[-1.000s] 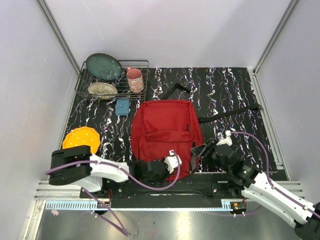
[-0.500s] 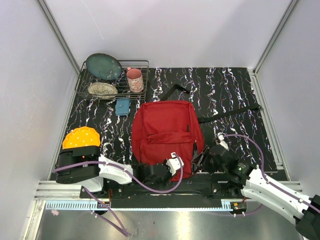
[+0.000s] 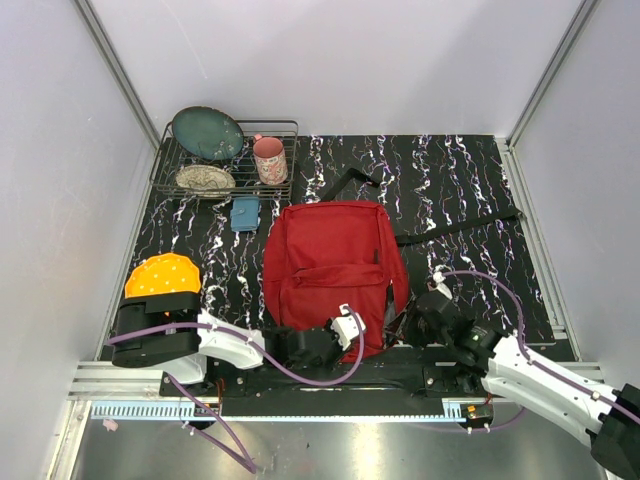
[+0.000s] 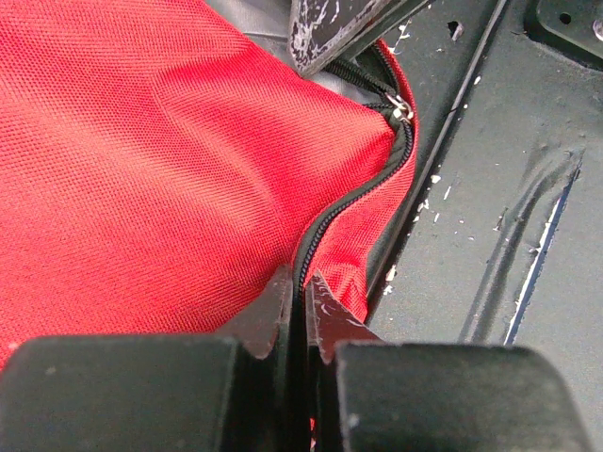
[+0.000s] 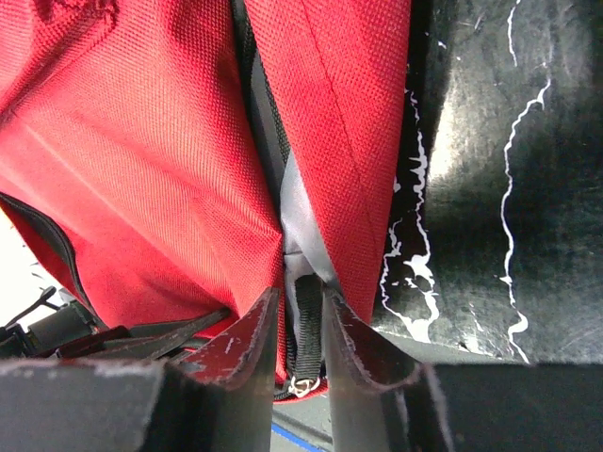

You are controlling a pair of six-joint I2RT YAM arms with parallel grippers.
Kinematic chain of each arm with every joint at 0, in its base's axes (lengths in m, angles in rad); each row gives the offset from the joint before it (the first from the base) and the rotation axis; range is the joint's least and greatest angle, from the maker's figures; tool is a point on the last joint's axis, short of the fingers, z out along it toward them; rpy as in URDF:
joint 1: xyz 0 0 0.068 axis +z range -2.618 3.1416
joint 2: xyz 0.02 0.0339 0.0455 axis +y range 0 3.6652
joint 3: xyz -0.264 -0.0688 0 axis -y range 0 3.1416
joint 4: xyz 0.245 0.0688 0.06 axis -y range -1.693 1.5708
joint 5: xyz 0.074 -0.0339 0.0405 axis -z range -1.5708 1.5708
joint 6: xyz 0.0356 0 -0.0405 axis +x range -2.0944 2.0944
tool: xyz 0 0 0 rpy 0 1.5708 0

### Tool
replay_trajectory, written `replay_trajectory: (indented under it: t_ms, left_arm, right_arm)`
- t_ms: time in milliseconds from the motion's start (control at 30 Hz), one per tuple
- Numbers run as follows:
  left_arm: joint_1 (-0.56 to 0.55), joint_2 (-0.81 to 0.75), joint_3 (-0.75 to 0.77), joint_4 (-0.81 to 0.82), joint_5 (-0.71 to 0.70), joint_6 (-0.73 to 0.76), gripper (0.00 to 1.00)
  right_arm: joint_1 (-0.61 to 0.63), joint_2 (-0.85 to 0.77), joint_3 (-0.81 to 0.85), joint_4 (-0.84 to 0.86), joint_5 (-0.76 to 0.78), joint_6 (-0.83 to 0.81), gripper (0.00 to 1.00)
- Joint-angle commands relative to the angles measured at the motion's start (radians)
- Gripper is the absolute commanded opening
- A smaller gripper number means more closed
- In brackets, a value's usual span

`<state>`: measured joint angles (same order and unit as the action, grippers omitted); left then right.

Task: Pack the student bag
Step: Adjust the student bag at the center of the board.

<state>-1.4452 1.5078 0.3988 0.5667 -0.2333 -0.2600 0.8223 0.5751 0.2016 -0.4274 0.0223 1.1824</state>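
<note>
Seemingly bag-opening: your L hand (image 4: 300, 282) pinches shut on student bag (image 3: 333, 262) zip edge (image 4: 330, 212); R hand (image 5: 300, 297) straddles strap (image 5: 307, 315), grip unclear. Next, part zip.

Place: you are working in a robot lab test cell.
Walls: plain pale panels (image 3: 330, 60) in metal frame posts (image 3: 115, 65) close you in on three sides.
Counter: black marbled counter (image 3: 470, 190), a wire dish rack (image 3: 280, 123) on it.
Rig: your left arm (image 3: 215, 340) and right arm (image 3: 540, 385) sit on a rail (image 3: 330, 385), with purple cables (image 3: 515, 290).
</note>
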Motion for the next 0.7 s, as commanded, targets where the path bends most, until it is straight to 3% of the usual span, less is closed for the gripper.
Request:
replay_trajectory:
  t_ms: [0,233,400,667]
  left_arm:
    - [-0.014,0.02,-0.008,-0.018,0.02,-0.024,0.0]
    - [-0.014,0.009,-0.02,-0.01,0.008,-0.031,0.0]
    - [-0.014,0.008,-0.021,-0.011,0.002,-0.035,0.0]
    - [-0.012,0.006,-0.029,-0.019,-0.018,-0.048,0.0]
  right_arm:
    - [-0.003,0.051,-0.008,0.106,-0.016,0.005,0.3]
    - [-0.003,0.12,-0.011,0.136,-0.019,0.01,0.26]
    - [-0.003,0.1,0.005,0.076,0.004,0.002,0.01]
    - [-0.003,-0.113,0.028,-0.052,0.088,-0.004,0.0]
